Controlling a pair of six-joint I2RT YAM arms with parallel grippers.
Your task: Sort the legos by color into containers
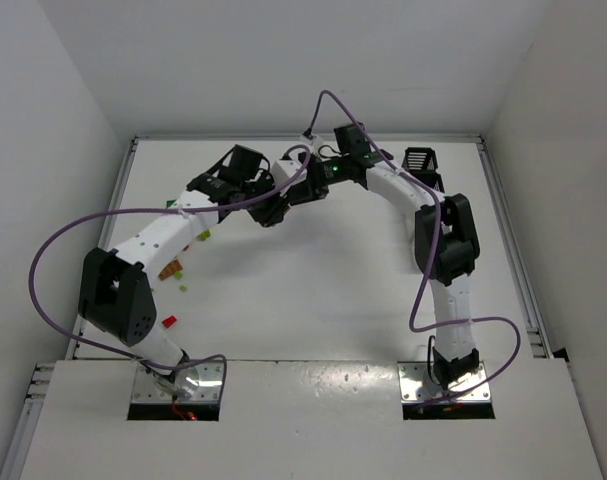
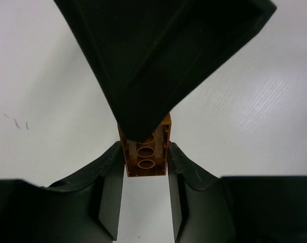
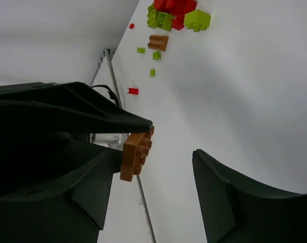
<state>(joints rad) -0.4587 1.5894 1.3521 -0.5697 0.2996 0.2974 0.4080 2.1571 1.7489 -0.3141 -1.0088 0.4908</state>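
— Arms?
— Left arm (image 1: 158, 238) and right arm (image 1: 453, 300): white links, black joints, a purple cable (image 1: 325, 94) looping off each.
— Tips?
— Left end effector (image 2: 144, 152), right end effector (image 3: 157, 154): plain matte black.

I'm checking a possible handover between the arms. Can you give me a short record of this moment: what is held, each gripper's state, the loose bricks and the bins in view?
held item: orange-brown brick
left gripper: shut on the orange-brown brick
right gripper: open, jaws on either side of the brick, a clear gap on one side
loose legos: red, lime and orange-brown, on the table, apart from both grippers
black bin: far right, behind the right arm; white bins partly hidden by the same arm
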